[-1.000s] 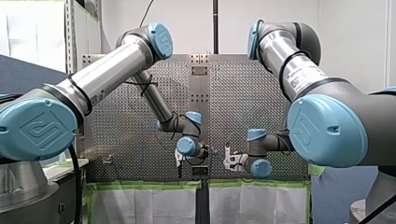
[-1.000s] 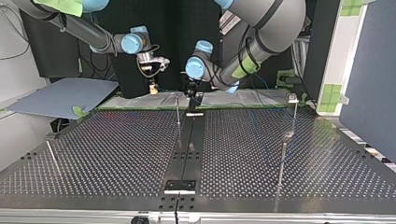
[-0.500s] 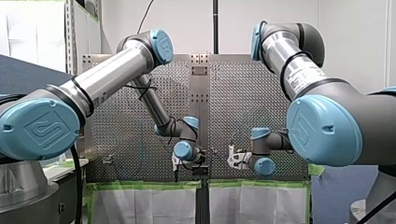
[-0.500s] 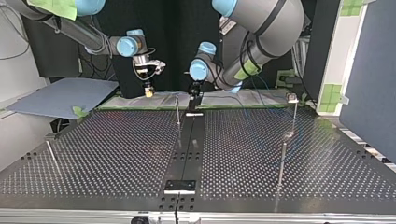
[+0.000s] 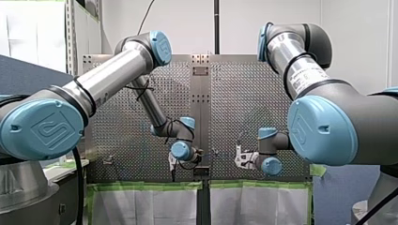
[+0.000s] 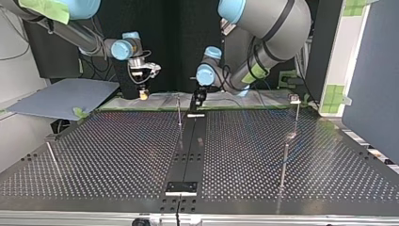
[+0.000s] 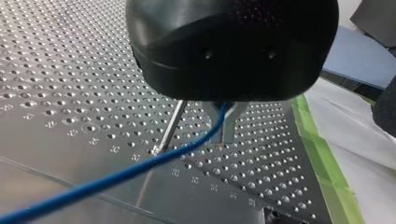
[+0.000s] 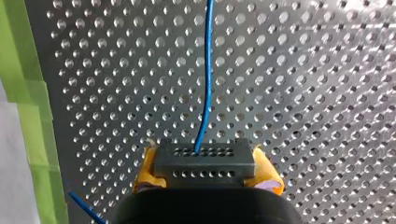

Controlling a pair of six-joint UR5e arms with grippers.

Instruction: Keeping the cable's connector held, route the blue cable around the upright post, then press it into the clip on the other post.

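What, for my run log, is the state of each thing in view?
Right end effector: shut on the connector, yellow pads either side.
Connector: held, blue cable leaving its front.
Blue cable: runs past the upright post at its foot, not seen in the clip.
Left end effector: cable emerges beneath it; grip unclear.
Clip: on the other post, apparently empty.

Thin posts (image 6: pixel 179 112) stand on the perforated table (image 6: pixel 117 155), open plate between them.
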